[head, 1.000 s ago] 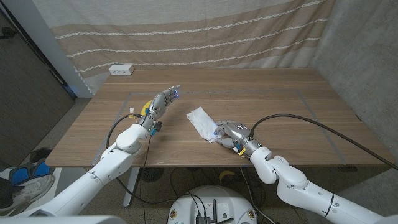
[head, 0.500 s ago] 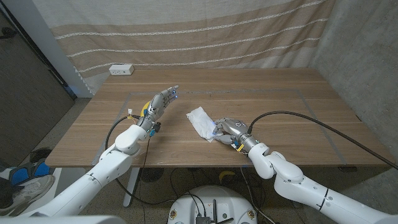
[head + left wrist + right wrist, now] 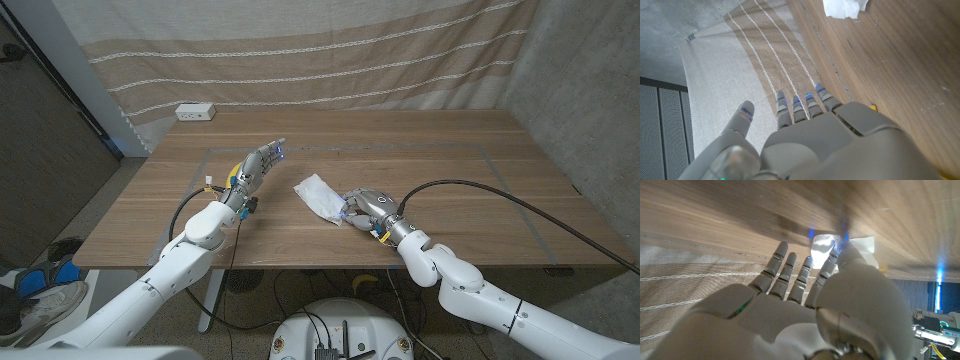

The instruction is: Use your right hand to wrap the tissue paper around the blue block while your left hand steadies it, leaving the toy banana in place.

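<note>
Nudged leftward since earlier: crumpled white tissue paper (image 3: 318,193), now mid-frame on the wooden counter (image 3: 450,170), touching right hand (image 3: 366,208), fingers extended. Left hand (image 3: 255,168) spread, raised, farther away at left.

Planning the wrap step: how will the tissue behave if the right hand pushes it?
Likely floppy: the tissue lies crumpled with folds, so it should bunch rather than slide whole. Probably very light, apt to shift under the right hand touching its edge.
</note>
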You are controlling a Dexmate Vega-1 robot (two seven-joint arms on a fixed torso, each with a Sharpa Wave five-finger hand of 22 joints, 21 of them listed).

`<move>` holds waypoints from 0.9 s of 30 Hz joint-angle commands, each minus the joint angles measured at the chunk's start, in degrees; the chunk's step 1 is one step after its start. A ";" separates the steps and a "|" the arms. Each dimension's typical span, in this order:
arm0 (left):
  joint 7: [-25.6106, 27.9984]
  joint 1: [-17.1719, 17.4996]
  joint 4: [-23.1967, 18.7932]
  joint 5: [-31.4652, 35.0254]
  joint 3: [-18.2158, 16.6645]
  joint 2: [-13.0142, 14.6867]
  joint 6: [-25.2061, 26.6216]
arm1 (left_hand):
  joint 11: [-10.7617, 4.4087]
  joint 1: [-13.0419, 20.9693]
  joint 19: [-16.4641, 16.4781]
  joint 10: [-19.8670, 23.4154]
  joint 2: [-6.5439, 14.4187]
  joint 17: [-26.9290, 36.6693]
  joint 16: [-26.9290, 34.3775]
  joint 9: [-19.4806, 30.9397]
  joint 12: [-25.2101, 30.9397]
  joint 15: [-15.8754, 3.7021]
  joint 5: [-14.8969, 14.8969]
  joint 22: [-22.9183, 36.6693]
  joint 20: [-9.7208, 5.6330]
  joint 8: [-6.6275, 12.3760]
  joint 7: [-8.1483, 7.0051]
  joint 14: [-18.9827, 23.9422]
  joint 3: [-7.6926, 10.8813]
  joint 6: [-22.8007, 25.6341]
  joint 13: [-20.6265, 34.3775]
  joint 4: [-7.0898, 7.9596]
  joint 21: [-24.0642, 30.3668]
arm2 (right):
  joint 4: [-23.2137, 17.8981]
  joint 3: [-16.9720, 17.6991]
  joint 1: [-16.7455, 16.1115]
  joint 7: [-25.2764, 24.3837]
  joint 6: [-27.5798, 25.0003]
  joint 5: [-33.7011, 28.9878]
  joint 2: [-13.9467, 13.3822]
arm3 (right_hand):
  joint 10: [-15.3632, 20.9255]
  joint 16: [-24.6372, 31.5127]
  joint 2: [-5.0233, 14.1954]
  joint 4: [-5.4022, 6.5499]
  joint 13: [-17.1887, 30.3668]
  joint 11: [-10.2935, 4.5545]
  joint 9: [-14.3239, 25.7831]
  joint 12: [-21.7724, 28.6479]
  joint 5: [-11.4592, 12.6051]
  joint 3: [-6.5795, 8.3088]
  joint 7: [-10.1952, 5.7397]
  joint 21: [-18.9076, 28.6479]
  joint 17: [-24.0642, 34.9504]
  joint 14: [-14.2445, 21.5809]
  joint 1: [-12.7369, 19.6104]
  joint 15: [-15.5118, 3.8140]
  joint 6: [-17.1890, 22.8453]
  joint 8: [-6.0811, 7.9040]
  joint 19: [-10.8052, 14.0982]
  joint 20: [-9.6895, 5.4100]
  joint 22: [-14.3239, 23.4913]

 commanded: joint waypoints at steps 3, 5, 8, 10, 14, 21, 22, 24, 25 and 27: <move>-0.56 -0.92 1.56 -0.30 0.43 -0.79 -0.22 | 0.04 -0.40 0.21 -0.45 1.71 0.20 0.00 0.26 -0.28 -0.04 0.03 0.35 -0.07 -0.06 -0.08 0.47 0.04 -0.27 0.10 0.22 -0.06 | 0.38 1.34 -0.61 -9.09 1.45 -1.43 0.79 | 0.35 0.55 0.45 0.20 0.11 -0.41 0.40 0.21 0.13 -0.02 4.02 -0.02 0.25 -0.48 0.53 -9.55 4.23 -0.12 -0.23 -1.29 0.19; -0.71 -1.09 1.90 -0.32 0.50 -0.88 -0.27 | -0.02 -0.40 0.24 -0.47 1.70 0.20 0.00 0.26 -0.29 -0.02 0.03 0.35 0.04 -0.06 -0.09 0.46 0.04 -0.31 0.10 0.22 -0.06 | 0.14 1.45 -0.47 -9.67 1.58 -1.95 0.67 | 0.38 0.51 0.48 0.21 0.11 -0.46 0.43 0.21 0.16 -0.02 3.94 -0.02 0.21 -0.49 0.55 -9.55 4.24 -0.13 -0.21 -1.30 0.18; -0.77 -1.29 2.43 -0.37 0.55 -1.09 -0.41 | -0.07 -0.40 0.23 -0.48 1.69 0.21 0.00 0.26 -0.30 -0.08 0.03 0.35 0.00 -0.06 -0.12 0.48 0.04 -0.32 0.10 0.23 -0.08 | -0.36 1.61 -0.11 -9.99 1.54 -2.94 0.40 | 0.41 0.50 0.53 0.22 0.10 -0.52 0.47 0.21 0.20 -0.03 3.94 -0.02 0.20 -0.48 0.59 -9.57 4.22 -0.16 -0.20 -1.35 0.18; -0.83 -1.40 2.72 -0.46 0.55 -1.19 -0.50 | -0.01 -0.41 0.23 -0.45 1.67 0.21 -0.01 0.26 -0.30 -0.05 0.02 0.35 0.01 -0.08 -0.13 0.44 0.03 -0.37 0.10 0.23 -0.09 | -0.60 1.67 0.28 -9.73 1.50 -3.49 0.26 | 0.48 0.46 0.57 0.28 0.09 -0.64 0.52 0.21 0.25 -0.07 3.86 -0.03 0.16 -0.44 0.55 -9.52 4.23 -0.18 -0.21 -1.40 0.18; -0.78 -1.51 3.12 -0.73 0.44 -1.44 -0.67 | 0.06 -0.41 0.20 -0.46 1.65 0.21 -0.01 0.27 -0.31 -0.02 0.02 0.35 0.05 -0.08 -0.13 0.45 0.03 -0.39 0.10 0.24 -0.12 | -1.32 1.51 1.51 -7.23 1.87 -4.46 -0.55 | 0.65 0.33 0.63 0.35 0.09 -0.87 0.60 0.23 0.35 -0.07 3.88 -0.04 0.04 -0.33 0.52 -9.49 4.23 -0.21 -0.21 -1.41 0.18; -0.18 -1.20 3.43 -0.87 0.14 -1.64 -0.91 | -0.06 -0.45 0.09 -0.49 1.59 0.22 0.00 0.27 -0.33 0.01 0.01 0.36 0.15 -0.10 -0.19 0.46 -0.01 -0.48 0.11 0.27 -0.21 | -2.06 1.10 3.79 -2.70 3.93 -5.62 -1.58 | 0.69 0.18 0.72 0.41 0.07 -1.02 0.72 0.18 0.48 -0.09 4.10 -0.06 -0.06 -0.33 0.55 -9.55 4.18 -0.27 -0.22 -1.53 0.17; -0.02 -1.06 3.32 -1.04 0.07 -1.68 -0.79 | 0.04 -0.45 0.13 -0.43 1.58 0.22 -0.02 0.27 -0.31 0.06 0.01 0.36 0.16 -0.09 -0.16 0.43 -0.01 -0.47 0.11 0.27 -0.20 | -1.89 1.04 4.19 -2.35 4.35 -5.76 -1.57 | 0.68 0.13 0.74 0.40 0.07 -1.01 0.74 0.17 0.50 -0.07 4.19 -0.05 -0.09 -0.34 0.58 -9.58 4.24 -0.25 -0.21 -1.54 0.17; 0.15 -0.84 3.21 -1.12 -0.01 -1.70 -0.83 | 0.00 -0.46 0.11 -0.44 1.58 0.22 -0.01 0.27 -0.31 0.08 0.01 0.36 0.14 -0.09 -0.14 0.44 -0.02 -0.49 0.11 0.28 -0.22 | -1.42 0.98 4.91 -2.12 5.33 -5.96 -1.50 | 0.58 0.17 0.83 0.45 0.06 -1.06 0.79 0.11 0.53 -0.13 4.19 -0.09 -0.04 -0.36 0.57 -9.60 4.18 -0.28 -0.28 -1.67 0.17; 0.29 -0.71 3.11 -1.09 -0.05 -1.67 -0.82 | 0.01 -0.46 0.12 -0.45 1.57 0.22 -0.01 0.27 -0.32 0.07 0.01 0.36 0.13 -0.08 -0.16 0.45 -0.02 -0.47 0.11 0.28 -0.22 | -1.33 0.95 5.31 -1.75 5.77 -6.10 -1.58 | 0.64 0.18 0.86 0.49 0.06 -1.09 0.85 0.11 0.56 -0.17 4.19 -0.10 -0.02 -0.39 0.54 -9.58 4.11 -0.30 -0.30 -1.69 0.17; 0.68 -0.39 2.76 -1.27 -0.23 -1.66 -0.62 | 0.05 -0.47 0.12 -0.42 1.55 0.22 -0.01 0.27 -0.31 0.05 0.01 0.36 0.14 -0.09 -0.20 0.43 -0.03 -0.51 0.11 0.29 -0.23 | -1.08 0.87 6.03 -1.26 6.68 -6.49 -1.69 | 0.10 0.10 0.92 0.56 0.05 -1.11 1.17 -0.15 0.63 -0.27 4.25 -0.11 -0.02 -0.55 0.50 -9.56 3.96 -0.23 -0.30 -1.82 0.17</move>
